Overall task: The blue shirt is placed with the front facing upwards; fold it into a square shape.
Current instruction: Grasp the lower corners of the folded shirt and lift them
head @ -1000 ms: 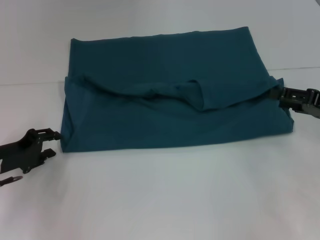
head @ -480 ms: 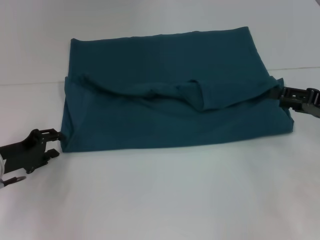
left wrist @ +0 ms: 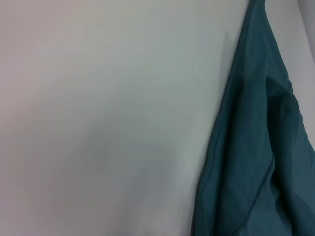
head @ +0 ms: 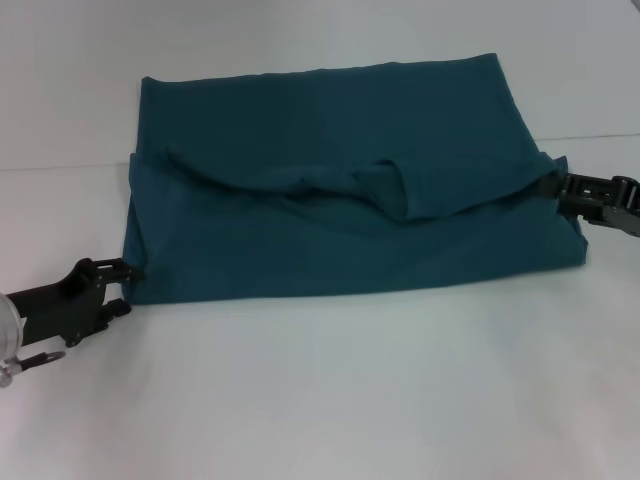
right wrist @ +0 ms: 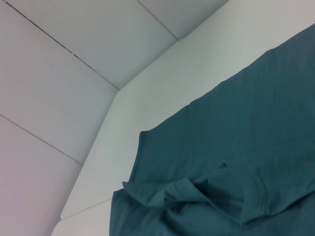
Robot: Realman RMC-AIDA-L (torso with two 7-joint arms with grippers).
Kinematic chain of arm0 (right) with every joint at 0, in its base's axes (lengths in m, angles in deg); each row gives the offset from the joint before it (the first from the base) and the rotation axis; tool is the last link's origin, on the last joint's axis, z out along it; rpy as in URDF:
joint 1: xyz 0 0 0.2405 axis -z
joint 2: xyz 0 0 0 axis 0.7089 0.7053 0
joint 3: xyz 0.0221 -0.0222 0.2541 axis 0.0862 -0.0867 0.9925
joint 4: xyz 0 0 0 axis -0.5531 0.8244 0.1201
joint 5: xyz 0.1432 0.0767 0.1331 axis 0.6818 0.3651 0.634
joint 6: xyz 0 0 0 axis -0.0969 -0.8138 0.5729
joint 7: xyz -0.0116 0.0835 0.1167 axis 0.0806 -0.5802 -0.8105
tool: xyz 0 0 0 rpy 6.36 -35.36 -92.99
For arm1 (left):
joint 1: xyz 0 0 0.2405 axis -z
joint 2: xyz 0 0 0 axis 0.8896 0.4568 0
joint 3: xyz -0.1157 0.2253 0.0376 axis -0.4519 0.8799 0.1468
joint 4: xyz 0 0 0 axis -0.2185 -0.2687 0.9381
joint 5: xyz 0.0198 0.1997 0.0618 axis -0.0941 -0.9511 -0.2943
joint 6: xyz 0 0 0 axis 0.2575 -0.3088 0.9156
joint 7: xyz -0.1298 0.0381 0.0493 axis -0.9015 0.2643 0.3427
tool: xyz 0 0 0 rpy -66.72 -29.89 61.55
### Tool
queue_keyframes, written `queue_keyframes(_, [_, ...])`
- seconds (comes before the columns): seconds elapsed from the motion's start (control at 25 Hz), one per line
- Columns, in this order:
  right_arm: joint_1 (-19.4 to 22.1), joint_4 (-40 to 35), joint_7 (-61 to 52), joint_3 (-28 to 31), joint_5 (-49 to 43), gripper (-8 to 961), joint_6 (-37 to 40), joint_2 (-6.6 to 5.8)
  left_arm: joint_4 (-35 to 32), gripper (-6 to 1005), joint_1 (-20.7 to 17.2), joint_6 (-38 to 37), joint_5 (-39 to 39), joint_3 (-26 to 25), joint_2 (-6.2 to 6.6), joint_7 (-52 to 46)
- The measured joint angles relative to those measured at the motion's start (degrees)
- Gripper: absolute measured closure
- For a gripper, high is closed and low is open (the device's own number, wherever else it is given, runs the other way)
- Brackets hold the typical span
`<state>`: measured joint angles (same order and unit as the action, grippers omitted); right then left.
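The blue shirt (head: 330,230) lies on the white table (head: 330,400), folded into a wide rectangle with no lettering showing. A rumpled folded layer runs across its middle. My left gripper (head: 124,289) is low at the shirt's near left corner, open, its upper finger touching the cloth edge. My right gripper (head: 556,186) is at the shirt's right edge, where the folded layer is drawn to a point between its fingers. The left wrist view shows the shirt's edge (left wrist: 256,147) on the table. The right wrist view looks down on the shirt (right wrist: 246,147) and its wrinkled fold.
White tabletop (head: 330,400) stretches in front of the shirt and to both sides. A pale wall (head: 300,30) rises beyond a strip of tabletop behind the shirt's far edge. Wall panels (right wrist: 74,73) and the table's far corner show in the right wrist view.
My left gripper has slid to the right and slightly down, reaching the shirt's near left corner. The right gripper and the shirt have not moved.
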<state>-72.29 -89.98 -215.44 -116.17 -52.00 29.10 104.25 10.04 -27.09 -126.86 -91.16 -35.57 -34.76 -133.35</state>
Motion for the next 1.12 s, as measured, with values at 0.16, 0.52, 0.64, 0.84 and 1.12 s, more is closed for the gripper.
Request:
queue_keyframes(0.16, [0.0,0.0,0.0,0.0,0.0,238,0.0,0.0,0.3,479,0.5,0.7,0.0,0.1,-0.08,0.0])
queue_keyframes(0.52, [0.0,0.0,0.1,0.0,0.0,238,0.0,0.08,1.0,479,1.9,2.2,0.0,0.1,-0.1,0.3])
queue_keyframes(0.64, [0.0,0.1,0.1,0.0,0.0,238,0.0,0.09,1.0,478,2.5,2.3,0.0,0.1,-0.12,0.6])
queue_keyframes(0.84, [0.0,0.0,0.1,0.0,0.0,237,0.1,0.18,1.9,488,3.1,3.0,0.0,0.7,-0.11,0.8])
queue_keyframes(1.12, [0.1,0.0,0.1,0.7,0.1,237,0.3,0.13,2.2,512,3.0,3.4,0.0,1.4,-0.13,0.8])
